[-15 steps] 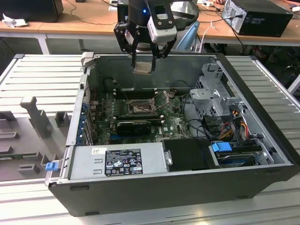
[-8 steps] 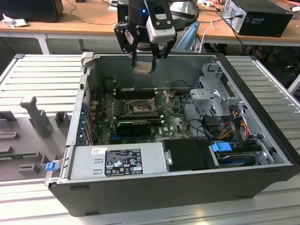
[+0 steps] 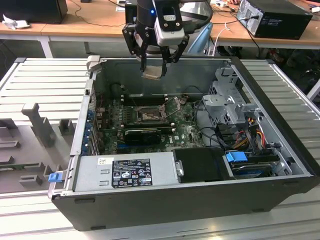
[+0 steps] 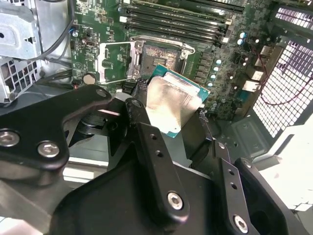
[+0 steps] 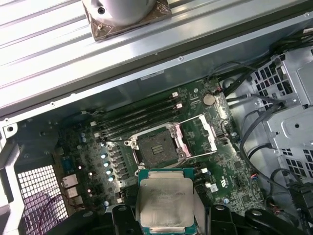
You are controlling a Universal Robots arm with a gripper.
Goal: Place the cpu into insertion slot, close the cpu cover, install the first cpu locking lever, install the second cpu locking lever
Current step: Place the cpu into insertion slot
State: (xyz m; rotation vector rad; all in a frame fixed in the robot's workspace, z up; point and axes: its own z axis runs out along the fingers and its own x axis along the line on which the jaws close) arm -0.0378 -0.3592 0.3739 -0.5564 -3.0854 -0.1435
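Your gripper (image 3: 154, 69) is clamping the cpu (image 3: 152, 74) between its jaws, hovering high above the open computer case (image 3: 150, 200). The insertion slot (image 5: 157, 148) is lying empty and the cpu cover (image 5: 200, 133) is standing open, so you are facing all four steps undone.

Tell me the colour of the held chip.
The chip has a tan-grey metal face with a teal-green edge, clearest in the first wrist view.

The pincer (image 4: 170, 104) hides the cpu (image 4: 178, 93) along its side edges, perhaps one corner too.
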